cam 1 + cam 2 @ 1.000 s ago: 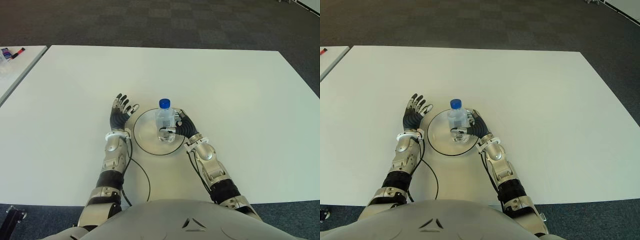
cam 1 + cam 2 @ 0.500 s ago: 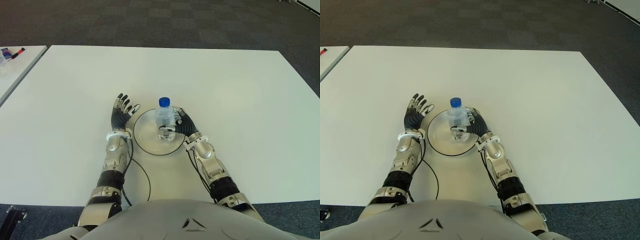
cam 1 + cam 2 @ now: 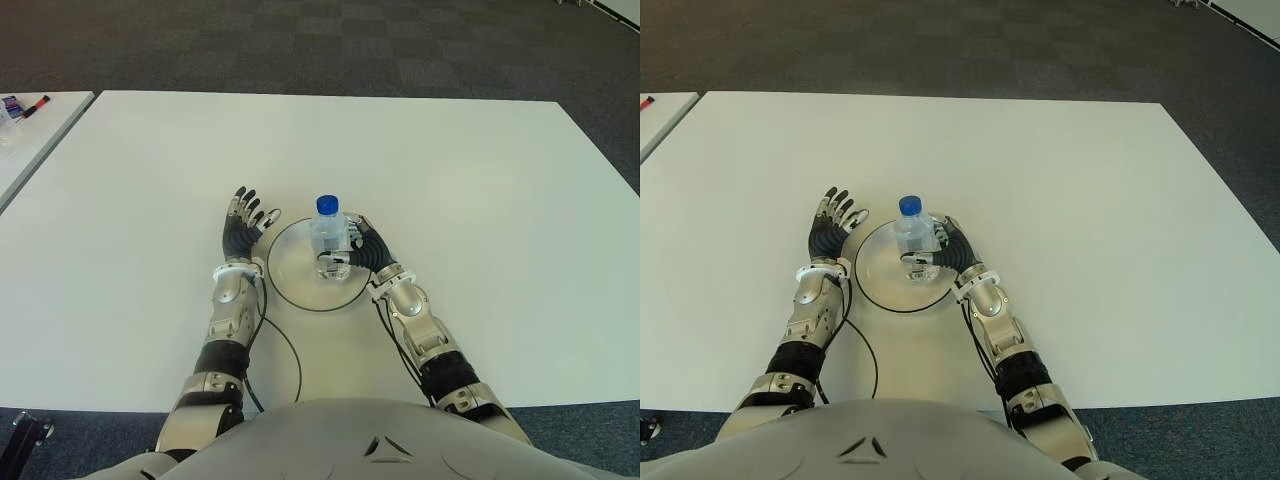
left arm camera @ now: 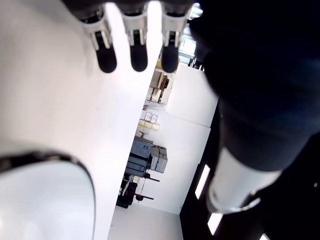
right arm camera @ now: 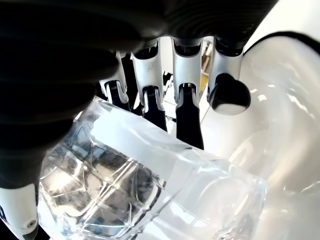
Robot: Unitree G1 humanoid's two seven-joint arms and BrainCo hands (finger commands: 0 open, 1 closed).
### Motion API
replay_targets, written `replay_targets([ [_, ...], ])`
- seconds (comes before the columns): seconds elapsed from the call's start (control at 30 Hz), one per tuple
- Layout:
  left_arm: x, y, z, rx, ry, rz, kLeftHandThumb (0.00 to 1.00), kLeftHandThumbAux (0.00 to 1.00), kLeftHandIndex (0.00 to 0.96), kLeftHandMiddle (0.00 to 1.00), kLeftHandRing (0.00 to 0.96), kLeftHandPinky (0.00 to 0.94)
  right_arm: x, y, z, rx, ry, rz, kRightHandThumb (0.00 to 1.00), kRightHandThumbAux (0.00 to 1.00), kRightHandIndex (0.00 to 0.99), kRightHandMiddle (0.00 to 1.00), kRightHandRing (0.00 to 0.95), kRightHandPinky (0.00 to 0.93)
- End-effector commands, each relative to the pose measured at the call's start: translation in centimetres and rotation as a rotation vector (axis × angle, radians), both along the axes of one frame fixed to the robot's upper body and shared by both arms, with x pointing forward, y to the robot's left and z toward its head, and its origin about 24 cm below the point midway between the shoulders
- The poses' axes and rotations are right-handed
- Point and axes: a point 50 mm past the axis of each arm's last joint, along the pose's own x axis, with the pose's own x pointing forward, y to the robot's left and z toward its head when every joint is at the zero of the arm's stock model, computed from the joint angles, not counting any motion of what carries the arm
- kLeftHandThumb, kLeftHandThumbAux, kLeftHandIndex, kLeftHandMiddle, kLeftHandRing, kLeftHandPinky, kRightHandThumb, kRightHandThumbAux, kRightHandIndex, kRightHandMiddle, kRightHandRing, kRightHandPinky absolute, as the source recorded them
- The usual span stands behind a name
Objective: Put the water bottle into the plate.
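You are seeing the water bottle standing upright inside the plate, toward its right side. Your right hand is wrapping its fingers around the bottle from the plate's right. Your left hand is showing just left of the plate, fingers spread and holding nothing, over the white table.

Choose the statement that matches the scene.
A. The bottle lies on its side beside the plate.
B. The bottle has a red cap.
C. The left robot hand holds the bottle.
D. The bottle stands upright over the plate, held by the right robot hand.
D: the bottle, blue-capped, stands upright within the plate rim, the right robot hand wrapped around it; the left robot hand is open beside the plate.
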Motion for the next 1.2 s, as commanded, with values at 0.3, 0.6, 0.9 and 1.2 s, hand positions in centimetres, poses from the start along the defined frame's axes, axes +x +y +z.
replay_targets([
  [0.3, -0.4, -2.2, -1.1, -0.083, 0.064, -0.003, 0.0, 0.882, 0.087, 0.113, 0.109, 0.136, 0.2, -0.4, -0.6, 0.02, 0.031, -0.016, 0.858, 0.676, 0.403, 0.542, 0.869, 0.853],
  [0.6, -0.4, -2.2, -1.2, -0.081, 0.063, -0.002, 0.0, 0.882, 0.088, 0.112, 0.107, 0.138, 0.2, -0.3, -0.3, 0.073, 0.024, -0.024, 0.857, 0.676, 0.403, 0.541, 0.878, 0.859],
  [0.9, -0.4, -2.1, -1.2, -0.076, 0.06, -0.001, 0.0, 0.879, 0.092, 0.11, 0.107, 0.138, 0.6, -0.6, -0.7, 0.192, 0.056, 0.001, 0.875, 0.672, 0.407, 0.525, 0.768, 0.783],
  [1.2, -0.4, -2.1, -1.3, -0.075, 0.062, 0.001, 0.0, 0.879, 0.093, 0.109, 0.101, 0.126, 0.5, 0.8, -0.1, 0.28, 0.026, 0.105, 0.926, 0.734, 0.138, 0.135, 0.182, 0.247],
])
